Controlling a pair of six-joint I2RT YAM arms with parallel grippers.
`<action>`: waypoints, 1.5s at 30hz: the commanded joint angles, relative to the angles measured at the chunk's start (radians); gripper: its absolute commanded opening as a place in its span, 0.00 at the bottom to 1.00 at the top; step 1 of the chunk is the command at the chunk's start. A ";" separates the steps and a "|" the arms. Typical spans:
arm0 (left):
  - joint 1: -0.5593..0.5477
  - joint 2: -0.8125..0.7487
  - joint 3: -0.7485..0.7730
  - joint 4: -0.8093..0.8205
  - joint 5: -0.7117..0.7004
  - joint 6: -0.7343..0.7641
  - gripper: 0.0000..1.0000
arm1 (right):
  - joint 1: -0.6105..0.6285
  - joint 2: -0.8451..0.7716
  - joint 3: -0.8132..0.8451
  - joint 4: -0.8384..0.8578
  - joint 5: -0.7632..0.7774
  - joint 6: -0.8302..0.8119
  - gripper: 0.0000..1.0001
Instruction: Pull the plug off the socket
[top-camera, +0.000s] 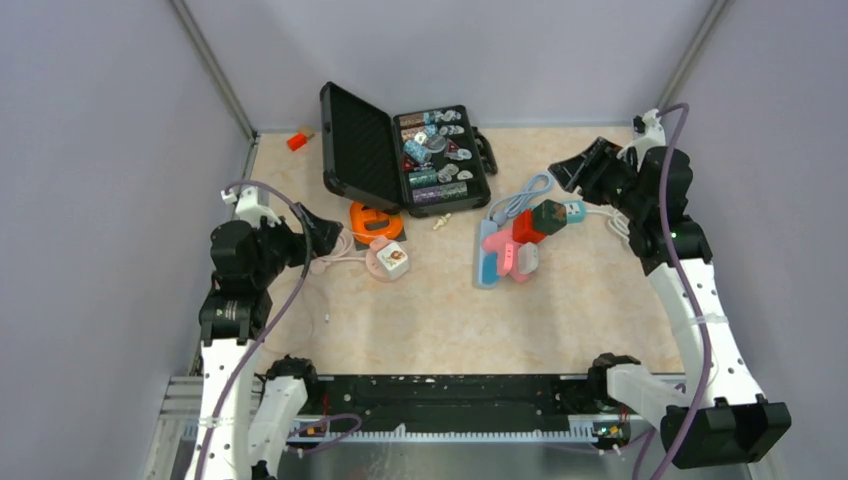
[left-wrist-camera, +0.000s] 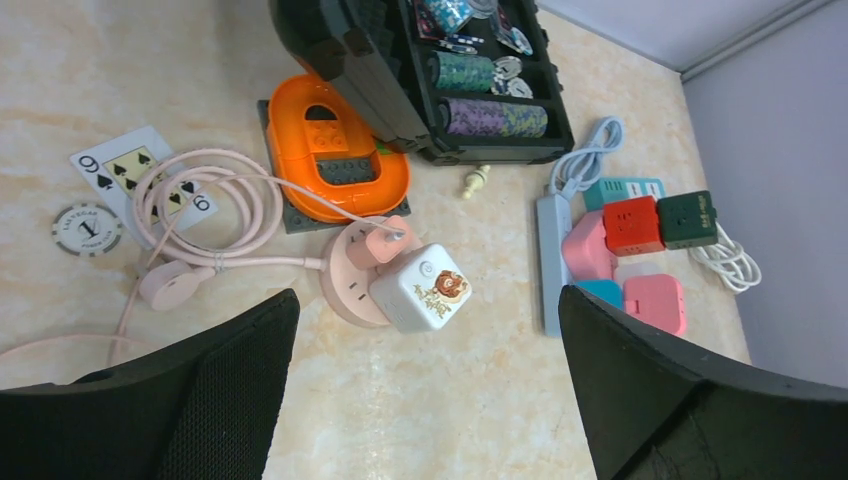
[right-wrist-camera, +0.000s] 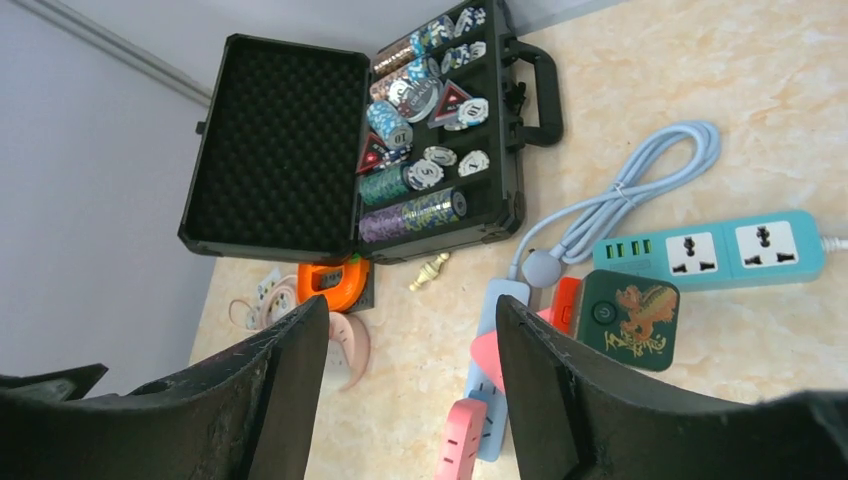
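Top external.
- Left gripper (top-camera: 322, 232): by the bench's left edge, jaws at full spread, empty.
- Right gripper (top-camera: 572, 172): by the right edge, toward the far side, jaws apart, empty.
- Case (top-camera: 358, 150): lid open, at the middle of the far edge.
- Pink socket (top-camera: 378, 268): left of centre, with the white plug (top-camera: 392, 257) seated on it. The orange box (top-camera: 368, 216) sits just beyond.
- Strip (top-camera: 487, 264): right of centre, carrying the red cube (top-camera: 527, 226). The green cube (top-camera: 549, 215) touches the red one.

Left wrist.
- Left gripper (left-wrist-camera: 428, 298): both fingers (left-wrist-camera: 200, 400) stand far apart with nothing between them.
- White plug (left-wrist-camera: 425, 288): on the pink socket (left-wrist-camera: 340, 285), beside a small pink plug (left-wrist-camera: 378, 241).
- Pink cable (left-wrist-camera: 200, 195): coiled over a card (left-wrist-camera: 118, 160), with a chip (left-wrist-camera: 88, 228) beside it.
- Orange box (left-wrist-camera: 335, 150): against the case (left-wrist-camera: 450, 110).
- Strip (left-wrist-camera: 550, 250): holds the red cube (left-wrist-camera: 632, 225), which has the green cube (left-wrist-camera: 686, 218) next to it. What the green cube plugs into cannot be told.

Right wrist.
- Right gripper (right-wrist-camera: 410, 305): jaws partly spread, holding nothing.
- Case (right-wrist-camera: 270, 150): chips fill its tray.
- Teal strip (right-wrist-camera: 740, 250): toward the right edge, with the green cube (right-wrist-camera: 628, 318) just beside its end.
- Strip (right-wrist-camera: 488, 385): partly hidden by a finger.
- Pink socket (right-wrist-camera: 352, 345): only its edge shows.
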 joint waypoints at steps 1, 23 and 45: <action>0.005 -0.014 -0.003 0.082 0.076 -0.015 0.99 | -0.006 -0.041 0.011 -0.070 0.059 -0.003 0.61; -0.015 0.009 -0.108 0.247 0.422 -0.104 0.99 | -0.006 -0.113 -0.131 -0.342 -0.026 -0.057 0.82; -0.559 0.262 -0.168 0.531 0.092 -0.317 0.99 | 0.232 -0.111 -0.299 -0.145 0.053 0.084 0.71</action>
